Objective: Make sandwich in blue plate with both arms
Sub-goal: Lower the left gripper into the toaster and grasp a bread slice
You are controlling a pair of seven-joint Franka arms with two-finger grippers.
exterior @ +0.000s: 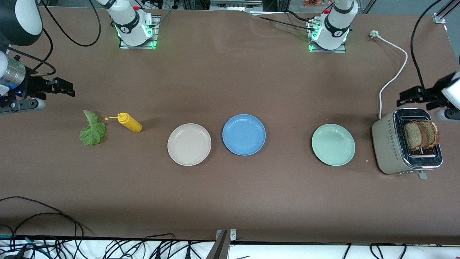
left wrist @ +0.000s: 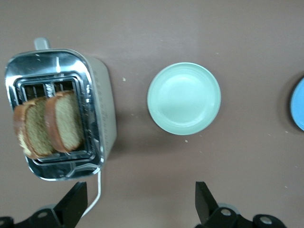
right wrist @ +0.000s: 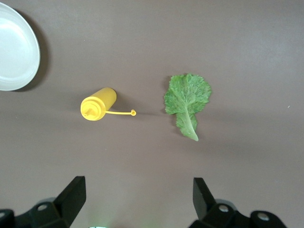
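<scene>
The blue plate (exterior: 244, 134) lies bare mid-table; its rim (left wrist: 299, 104) just shows in the left wrist view. Two brown bread slices (exterior: 420, 135) (left wrist: 47, 126) stand in the slots of a silver toaster (exterior: 390, 147) (left wrist: 102, 109) at the left arm's end. A green lettuce leaf (exterior: 92, 130) (right wrist: 186, 97) lies flat at the right arm's end. My left gripper (exterior: 404, 98) (left wrist: 141, 190) hangs open over the table beside the toaster, holding nothing. My right gripper (exterior: 66, 88) (right wrist: 138, 185) hangs open over the table beside the lettuce, also holding nothing.
A cream plate (exterior: 189, 144) (right wrist: 14, 47) sits beside the blue plate, toward the right arm's end. A mint-green plate (exterior: 333, 144) (left wrist: 184, 98) sits between blue plate and toaster. A yellow squeeze bottle (exterior: 130, 122) (right wrist: 99, 103) lies beside the lettuce. The toaster's white cord (exterior: 393, 72) runs toward the bases.
</scene>
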